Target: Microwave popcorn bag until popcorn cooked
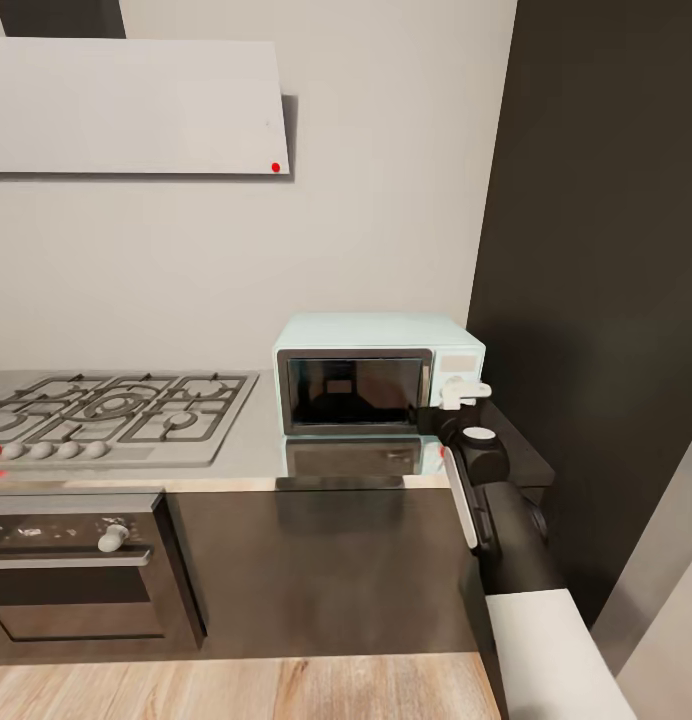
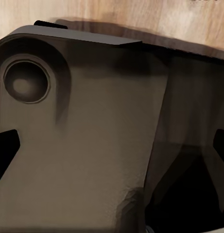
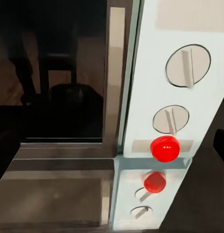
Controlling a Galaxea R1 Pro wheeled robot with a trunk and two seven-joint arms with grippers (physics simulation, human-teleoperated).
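Head view: microwave (image 1: pixel 378 376) standing on the desk (image 1: pixel 256 440), at its right end, door shut, dark glass facing forward, mirrored in the glossy surface. Gas hob (image 1: pixel 111 410) to the left on the same desk, built-in oven (image 1: pixel 71 565) below it, range hood (image 1: pixel 136 105) on the wall above. Right arm (image 1: pixel 496 500) reaching up from the lower right, with the right gripper (image 1: pixel 464 392) at the microwave's control panel, black fingers in front of it, not touching it. Jaws wide apart, open, nothing seen held. Dark tall cabinet (image 1: pixel 596 300) just right of the microwave.

Left wrist view: dark robot body panel (image 2: pixel 92 136) close to the lens, with a round recess; wooden floor (image 2: pixel 116 12) beyond. State of the left jaws not determinable.

Right wrist view: microwave control panel (image 3: pixel 175 97) directly ahead of the jaws, very near, with two round knobs (image 3: pixel 187 65) one above the other and a red dot (image 3: pixel 165 148) below them. Dark glass door (image 3: pixel 53 73) beside the panel, steel frame between. Panel, knobs and dot reflected in the desk beneath.
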